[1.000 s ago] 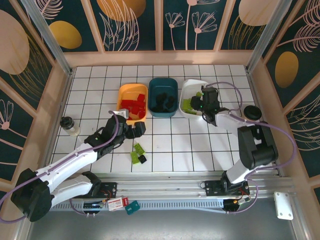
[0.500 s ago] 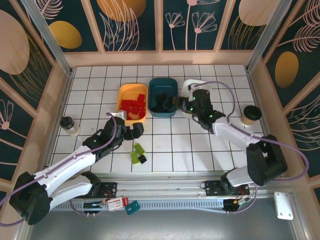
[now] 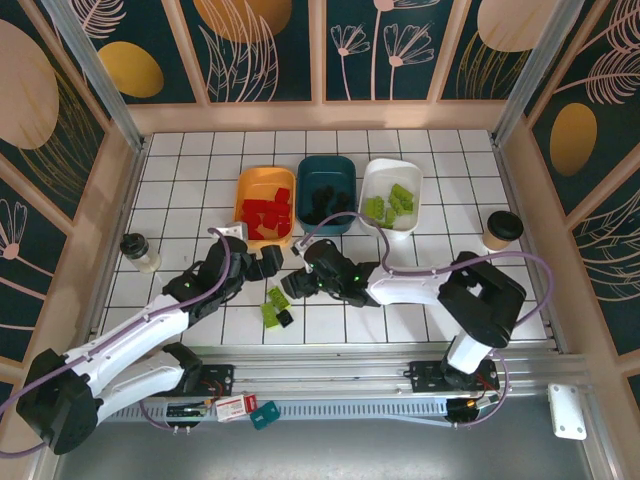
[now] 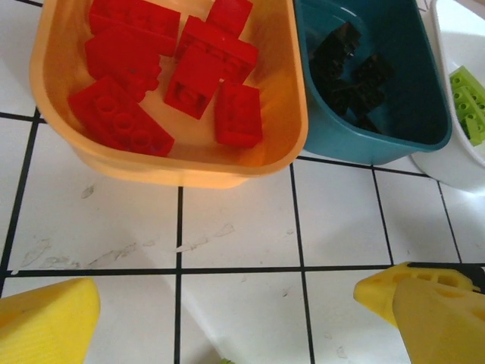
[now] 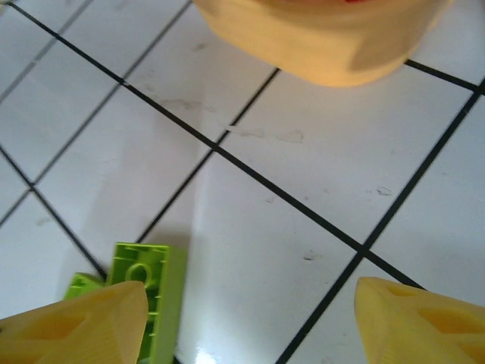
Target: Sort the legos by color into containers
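Note:
Three tubs stand in a row at the back: the orange tub (image 3: 246, 190) with red legos (image 4: 197, 72), the teal tub (image 3: 327, 161) with black legos (image 4: 352, 72), and the white tub (image 3: 385, 178) with lime legos (image 3: 390, 205). On the tiles in front lie two loose lime bricks (image 3: 275, 296) (image 3: 268, 315) and a black brick (image 3: 286, 318). My left gripper (image 3: 266, 262) is open just short of the orange tub (image 4: 174, 171), nothing between its fingers (image 4: 45, 322). My right gripper (image 3: 296, 285) is open low over the tiles, a lime brick (image 5: 144, 292) beside its left finger (image 5: 76, 326).
A small cup with a dark lid (image 3: 138, 252) stands at the left. A paper cup with a black lid (image 3: 501, 230) stands at the right. Wooden walls ring the tiled table (image 3: 420, 290). Both arms crowd the middle front near the loose bricks.
My right arm has swung from the white tub leftward and down to the middle of the table, next to the loose bricks. The left gripper has barely shifted.

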You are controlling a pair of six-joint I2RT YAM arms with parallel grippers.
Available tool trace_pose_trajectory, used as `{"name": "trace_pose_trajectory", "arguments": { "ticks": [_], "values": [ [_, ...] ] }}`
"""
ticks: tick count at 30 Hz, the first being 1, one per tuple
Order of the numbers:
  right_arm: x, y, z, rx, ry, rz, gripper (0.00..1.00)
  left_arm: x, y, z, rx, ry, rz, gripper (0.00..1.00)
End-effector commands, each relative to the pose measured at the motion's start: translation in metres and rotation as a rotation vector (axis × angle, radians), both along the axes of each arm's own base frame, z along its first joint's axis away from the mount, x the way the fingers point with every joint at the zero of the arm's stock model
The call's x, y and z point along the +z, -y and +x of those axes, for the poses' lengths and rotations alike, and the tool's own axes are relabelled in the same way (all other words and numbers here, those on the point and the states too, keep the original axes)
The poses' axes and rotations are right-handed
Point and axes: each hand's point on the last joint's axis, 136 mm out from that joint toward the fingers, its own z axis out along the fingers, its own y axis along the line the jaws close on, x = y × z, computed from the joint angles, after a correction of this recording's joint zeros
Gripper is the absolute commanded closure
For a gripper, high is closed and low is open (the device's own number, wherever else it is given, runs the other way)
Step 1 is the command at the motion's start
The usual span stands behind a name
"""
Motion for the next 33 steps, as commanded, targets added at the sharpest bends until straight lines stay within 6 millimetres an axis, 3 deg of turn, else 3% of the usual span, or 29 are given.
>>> {"name": "trace_pose_trajectory", "arguments": {
  "ticks": [1, 6, 10, 20, 29, 33],
  "values": [
    [0.015, -0.012, 0.017, -0.028, 0.057, 0.041, 0.27, -0.009, -0.01, -0.007, 0.032, -0.021, 0.012, 0.01],
    [-0.007, -0.021, 0.012, -0.001, -0.001, 0.013, 0.27, -0.016, -0.013, -0.01, 0.038, -0.037, 0.011, 0.01],
    [-0.005, -0.035, -0.001, 0.083, -0.015, 0.042, 0.26, -0.021, -0.014, -0.011, 0.044, -0.048, 0.019, 0.01],
    [-0.026, -0.068, -0.014, 0.194, -0.03, -0.022, 0.26, -0.009, -0.037, -0.013, 0.14, -0.011, 0.048, 0.01],
    [-0.056, -0.052, -0.027, 0.201, -0.052, -0.158, 0.27, -0.011, -0.039, -0.016, 0.142, -0.019, 0.051, 0.01],
    [-0.067, -0.033, -0.026, 0.153, -0.072, -0.205, 0.31, -0.012, -0.037, -0.015, 0.138, -0.024, 0.052, 0.01]
  ]
}}
